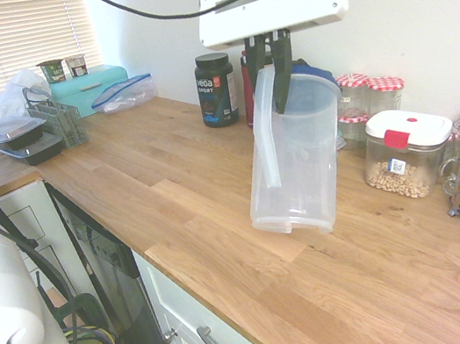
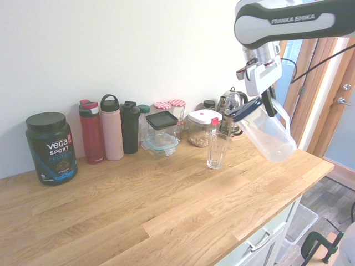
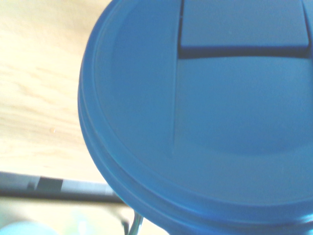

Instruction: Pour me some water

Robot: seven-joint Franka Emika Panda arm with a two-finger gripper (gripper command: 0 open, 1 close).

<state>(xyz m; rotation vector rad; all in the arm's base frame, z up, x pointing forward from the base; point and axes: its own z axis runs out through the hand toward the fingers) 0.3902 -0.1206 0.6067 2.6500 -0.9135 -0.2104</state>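
Pitcher [image 2: 268,132], hung tilted above the counter [image 2: 166,210] with the gripper [image 2: 265,98] clamped on its handle; we place the glass [image 2: 217,149] just beside and below its lidded end.

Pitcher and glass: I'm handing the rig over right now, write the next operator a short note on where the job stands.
Gripper: shut on the handle of the clear pitcher, which hangs tilted in the air, clear of the counter. Its blue lid is on.
Glass: upright on the counter in front of the jars, just beside and below the pitcher's lid end in the second exterior view. It looks empty.
Done: pitcher picked up and carried near the glass.
Left: line the spout over the glass, tip further and pour, then set the pitcher down. No water is visible in the pitcher; check it.
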